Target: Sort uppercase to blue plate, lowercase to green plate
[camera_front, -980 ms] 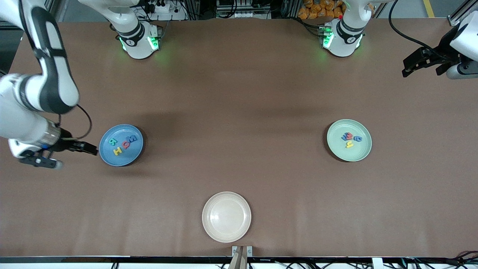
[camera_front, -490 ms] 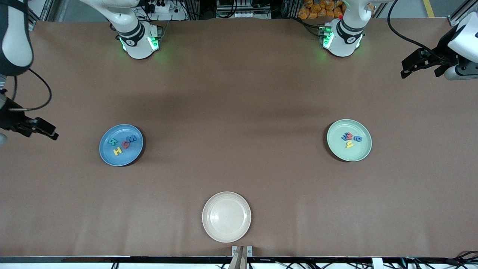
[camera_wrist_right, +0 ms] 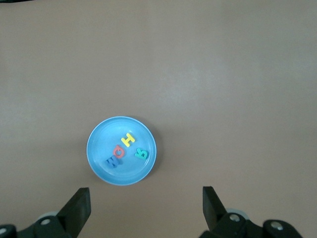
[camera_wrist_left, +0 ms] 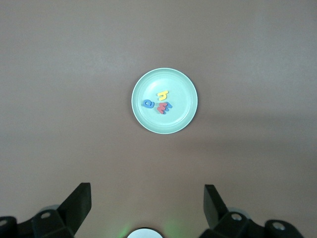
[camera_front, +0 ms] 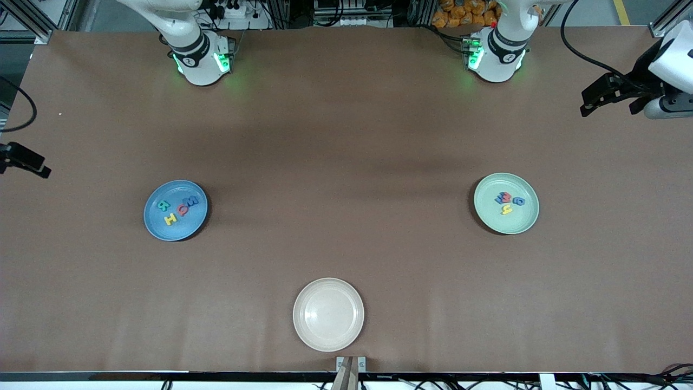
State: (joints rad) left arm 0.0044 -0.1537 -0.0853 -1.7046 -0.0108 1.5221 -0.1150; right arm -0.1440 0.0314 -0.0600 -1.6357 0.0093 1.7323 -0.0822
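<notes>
The blue plate (camera_front: 162,228) holds the uppercase letters: teal R (camera_front: 163,205), yellow H (camera_front: 170,219), red Q (camera_front: 183,210) and blue W (camera_front: 193,202). The right wrist view shows that blue plate (camera_wrist_right: 105,140) from high up, past my open, empty right gripper (camera_wrist_right: 145,191). The green plate (camera_front: 515,222) holds the lowercase letters: red m (camera_front: 507,196), yellow h (camera_front: 507,209) and two blue ones (camera_front: 518,201). My left gripper (camera_wrist_left: 147,188) is open and empty high above this green plate (camera_wrist_left: 179,84). In the front view the right gripper (camera_front: 30,161) hangs over the table's edge at its own end. The left gripper (camera_front: 589,102) hangs over the other end.
A cream plate (camera_front: 328,314) with nothing in it lies near the table's front edge, midway between the two ends. Both arm bases (camera_front: 199,57) stand along the table's edge farthest from the front camera.
The right arm has drawn back from beside the blue plate, out toward the table's edge at its own end, and its wrist has left the view. The left arm has barely moved.
</notes>
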